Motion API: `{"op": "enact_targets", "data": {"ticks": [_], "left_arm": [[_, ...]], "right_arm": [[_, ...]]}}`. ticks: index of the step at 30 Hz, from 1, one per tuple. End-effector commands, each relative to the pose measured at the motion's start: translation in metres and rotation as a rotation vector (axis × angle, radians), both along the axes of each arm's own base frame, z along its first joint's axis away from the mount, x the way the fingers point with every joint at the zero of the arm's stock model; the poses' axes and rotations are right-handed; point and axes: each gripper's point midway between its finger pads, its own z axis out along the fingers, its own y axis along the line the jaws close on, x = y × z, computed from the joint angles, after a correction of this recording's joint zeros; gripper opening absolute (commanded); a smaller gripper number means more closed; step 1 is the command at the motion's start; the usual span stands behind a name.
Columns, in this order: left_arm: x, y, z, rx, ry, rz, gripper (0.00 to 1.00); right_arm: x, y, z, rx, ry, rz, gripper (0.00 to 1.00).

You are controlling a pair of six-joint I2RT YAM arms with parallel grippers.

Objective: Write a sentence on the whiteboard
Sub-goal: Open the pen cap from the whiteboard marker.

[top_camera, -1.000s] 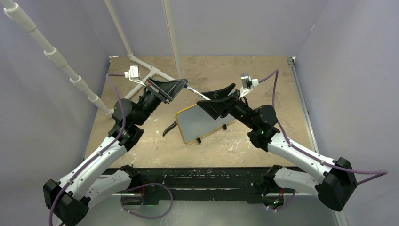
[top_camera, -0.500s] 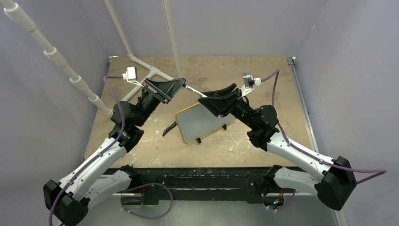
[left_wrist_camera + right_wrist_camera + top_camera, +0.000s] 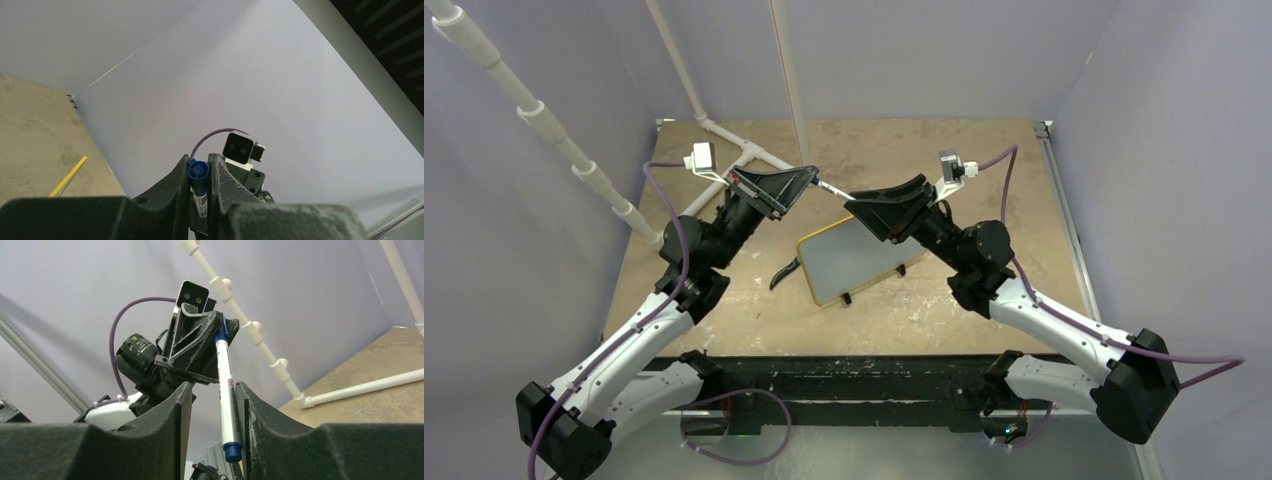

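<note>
**Figure. Both arms raised over the table, one marker between them.**

(a) Left gripper (image 3: 809, 175): jaws drawn narrow and clamped on the one marker (image 3: 225, 375), a white barrel with blue at both ends. In the left wrist view one blue end sits pinched between the two fingers.

(b) Right gripper (image 3: 213, 390): tip to tip with the left gripper, and level with it. Its two fingers stand partly apart on either side of the marker's far blue end. The barrel lies close against one finger. A clear gap separates it from the other, so no grip is closed here.

(c) Whiteboard (image 3: 849, 262): one, lying on the table (image 3: 984, 160) directly below the right gripper and toward that arm's base, well below both sets of fingers. Its yellow-orange frame is turned at an angle to the table edges. Two black feet (image 3: 847, 298) project from its near long side. The face reads as plain grey-white from above, and any writing on it cannot be made out.

(d) Curved black piece (image 3: 786, 272): one, on the table just beside the whiteboard, on the side toward the left arm. What it is cannot be told.

(e) Count: two arms, two grippers, one marker, one whiteboard, two feet. White pipes (image 3: 544, 120) run behind and outward of the left gripper.
</note>
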Motion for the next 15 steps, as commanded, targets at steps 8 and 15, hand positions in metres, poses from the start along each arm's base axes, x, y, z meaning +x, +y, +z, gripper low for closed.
{"op": "enact_targets", "data": {"ticks": [8, 15], "left_arm": [[-0.0049, 0.0052, 0.0091, -0.029, -0.047, 0.012, 0.00], [-0.0051, 0.0059, 0.0099, -0.030, -0.051, 0.017, 0.00]], "right_arm": [[0.0020, 0.0022, 0.0278, 0.045, -0.032, -0.003, 0.35], [0.0084, 0.0039, 0.0218, 0.024, -0.009, -0.024, 0.32]]}}
